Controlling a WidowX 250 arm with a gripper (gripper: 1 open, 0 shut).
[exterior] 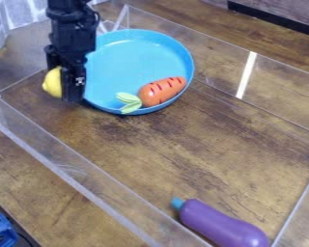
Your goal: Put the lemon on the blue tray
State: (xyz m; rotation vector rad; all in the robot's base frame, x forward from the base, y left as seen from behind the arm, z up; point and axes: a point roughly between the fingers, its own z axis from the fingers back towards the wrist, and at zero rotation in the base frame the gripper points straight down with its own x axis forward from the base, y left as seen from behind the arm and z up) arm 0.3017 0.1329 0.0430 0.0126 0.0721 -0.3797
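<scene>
claw point(62, 85) clamped on lemon point(51, 83) | at 9 o'clock edge of blue tray point(119, 53) | carrot point(161, 91) in tray at 5 o'clock | counter point(209, 145)

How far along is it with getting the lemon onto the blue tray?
Done: the gripper is shut on the lemon, which looks lifted off the table. In hand: the lemon hangs just outside the left rim of the blue tray, not over it yet. Left: carry it across the rim, lower it and let go, preferably on the bare blue area away from the carrot lying in the tray.
</scene>
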